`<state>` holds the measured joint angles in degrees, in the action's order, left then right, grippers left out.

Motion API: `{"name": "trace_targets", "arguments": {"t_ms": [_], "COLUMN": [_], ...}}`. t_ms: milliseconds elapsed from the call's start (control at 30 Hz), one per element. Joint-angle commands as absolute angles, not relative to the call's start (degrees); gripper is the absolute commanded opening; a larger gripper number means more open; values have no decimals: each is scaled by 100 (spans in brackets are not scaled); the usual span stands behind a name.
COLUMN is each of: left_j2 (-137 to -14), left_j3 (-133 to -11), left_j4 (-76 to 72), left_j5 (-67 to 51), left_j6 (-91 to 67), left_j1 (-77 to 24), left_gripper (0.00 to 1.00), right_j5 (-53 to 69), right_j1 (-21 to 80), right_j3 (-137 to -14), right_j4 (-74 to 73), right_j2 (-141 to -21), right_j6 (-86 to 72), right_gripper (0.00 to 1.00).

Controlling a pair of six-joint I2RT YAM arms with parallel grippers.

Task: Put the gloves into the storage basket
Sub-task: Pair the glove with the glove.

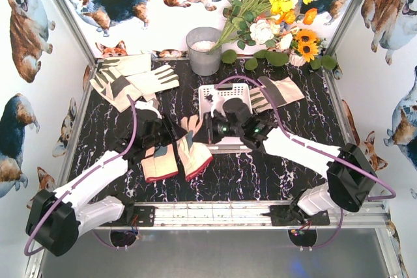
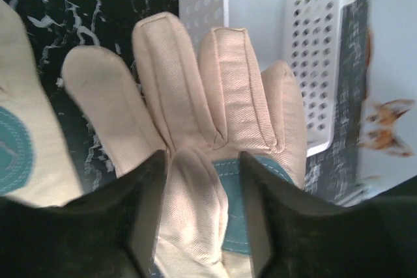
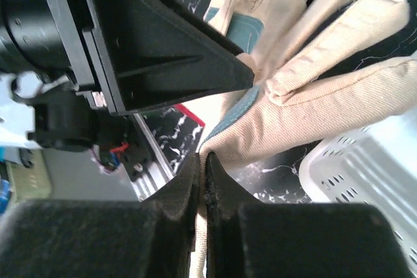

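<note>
- The glove (image 1: 197, 153) is held up above the black marbled table (image 1: 260, 167). Its fingers point toward the storage basket (image 1: 242, 90), and it hangs just outside the basket's near left corner.
- The right end effector (image 3: 203, 164) is clenched on a thin edge of this glove, with its jaws pressed together on the fabric.
- The left end effector (image 2: 202, 157) is released. Its fingers stand apart on either side of the glove's palm, by the teal-grey patch.
- A second glove (image 1: 159, 163) lies just beside it on the left, its cuff toward the arms.
- A pile of gloves (image 1: 130, 79) sits at the far left corner of the table.
- One more glove (image 1: 279, 92) lies against the basket's right side.
- A grey bucket (image 1: 204, 50) and a bunch of flowers (image 1: 273, 4) stand at the back wall.
</note>
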<state>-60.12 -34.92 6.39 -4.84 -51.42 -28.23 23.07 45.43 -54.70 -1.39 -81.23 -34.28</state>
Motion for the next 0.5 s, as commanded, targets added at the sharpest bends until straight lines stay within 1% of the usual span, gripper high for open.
{"name": "trace_targets", "arguments": {"t_ms": [0,100,233,333,467], "left_j2": [-5723,-5583,-5587,-5679,-5953], "left_j3": [-3851,-4120,-4492,-4577,-4749], "left_j4": [1211,1584,1822,1672,1420], "left_j5": [-248,-143,-347,-802,-1314], "left_j6": [-4811,-4591,-4449,-4460,-4499], "left_j1": [-2804,-2804,-2804,-2804,-2812], "left_gripper": [51,64,70,76,81], "right_j5": [1790,1438,1274,1195,1109], "right_j1": [4903,5019,5035,5066,5114], "right_j3": [-5987,-6151,-6139,-6070,-5906], "right_j4": [-672,-1077,-1178,-1153,-1033], "right_j2": [-7840,-7824,-7726,-7625,-7457], "right_j6": [-1877,-1317,-924,-690,-256], "right_gripper": [0,0,0,0,0]}}
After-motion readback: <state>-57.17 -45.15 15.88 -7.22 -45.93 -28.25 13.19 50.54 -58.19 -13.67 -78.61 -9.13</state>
